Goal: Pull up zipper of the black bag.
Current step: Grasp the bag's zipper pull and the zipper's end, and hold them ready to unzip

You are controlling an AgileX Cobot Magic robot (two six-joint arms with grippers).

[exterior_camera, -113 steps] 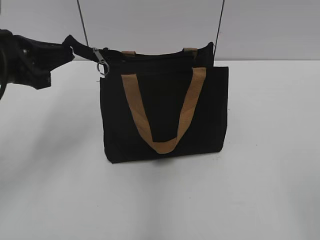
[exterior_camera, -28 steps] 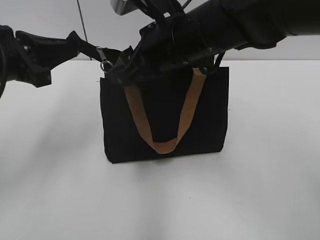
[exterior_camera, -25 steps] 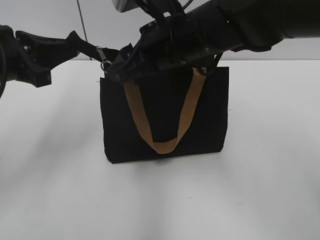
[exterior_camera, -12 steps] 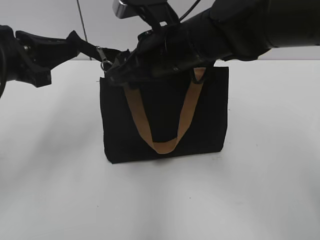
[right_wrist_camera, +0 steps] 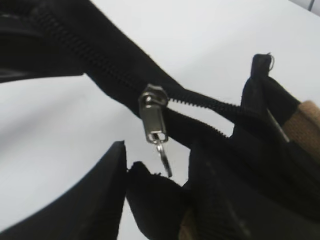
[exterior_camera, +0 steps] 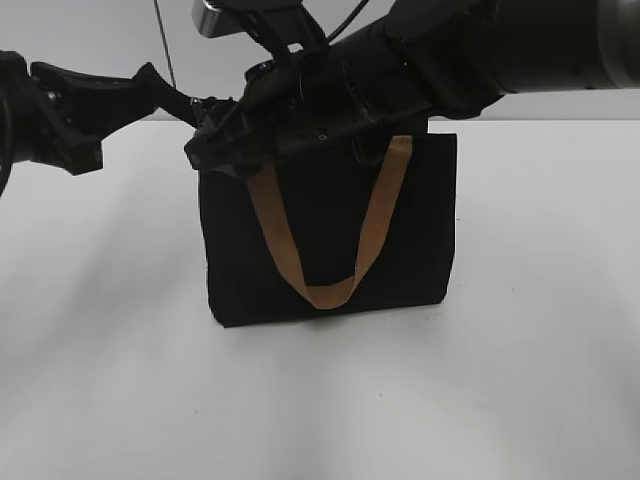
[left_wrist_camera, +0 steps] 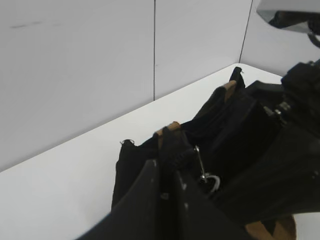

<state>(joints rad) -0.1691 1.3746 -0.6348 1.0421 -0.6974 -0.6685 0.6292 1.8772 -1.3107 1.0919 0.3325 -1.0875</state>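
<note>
The black bag [exterior_camera: 330, 220] stands upright on the white table, its tan handle [exterior_camera: 275, 225] hanging down the front. My left gripper [exterior_camera: 135, 88] is shut on the black tab at the zipper's left end and holds it taut; the left wrist view shows the gripper [left_wrist_camera: 167, 170] pinching that fabric. My right gripper [exterior_camera: 205, 145] reaches across to the bag's top left corner and hides the pull there. In the right wrist view the silvery zipper pull [right_wrist_camera: 155, 120] hangs from the black zip line. The right gripper [right_wrist_camera: 159, 147] is open, with a finger on each side just below the pull.
The white table [exterior_camera: 320, 400] runs back to a grey wall. A thin dark cable [exterior_camera: 160, 30] hangs behind the left gripper. The right arm [exterior_camera: 480, 50] spans the bag's top from the upper right. The silvery pull [left_wrist_camera: 202, 170] also shows in the left wrist view.
My right arm came in from the upper right and slid left along the bag's top until its gripper covers the pull. The left gripper and the bag have stayed still.
</note>
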